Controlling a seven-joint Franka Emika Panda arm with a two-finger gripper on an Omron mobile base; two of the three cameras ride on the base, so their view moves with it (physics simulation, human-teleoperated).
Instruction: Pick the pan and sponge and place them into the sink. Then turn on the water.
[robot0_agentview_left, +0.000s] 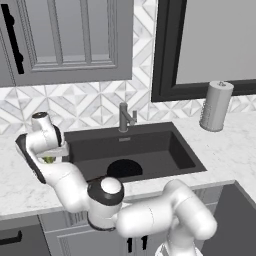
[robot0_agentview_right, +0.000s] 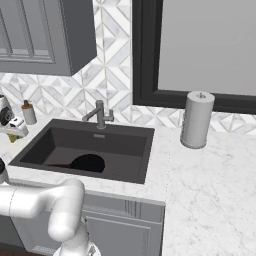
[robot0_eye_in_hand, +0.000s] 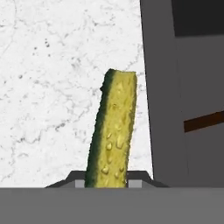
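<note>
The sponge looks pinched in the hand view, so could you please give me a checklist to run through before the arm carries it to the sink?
1. Tool shut on the sponge: ok.
2. Sponge off the counter: cannot tell.
3. Pan already in the sink: ok.
4. Bare sink floor beside the pan for the sponge: ok.
5. Faucet running: not ok, no water seen.
6. Soap bottle clear of the tool's path: cannot tell.

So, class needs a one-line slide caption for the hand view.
Claw shut on the sponge above the marble counter, beside the sink.
</note>
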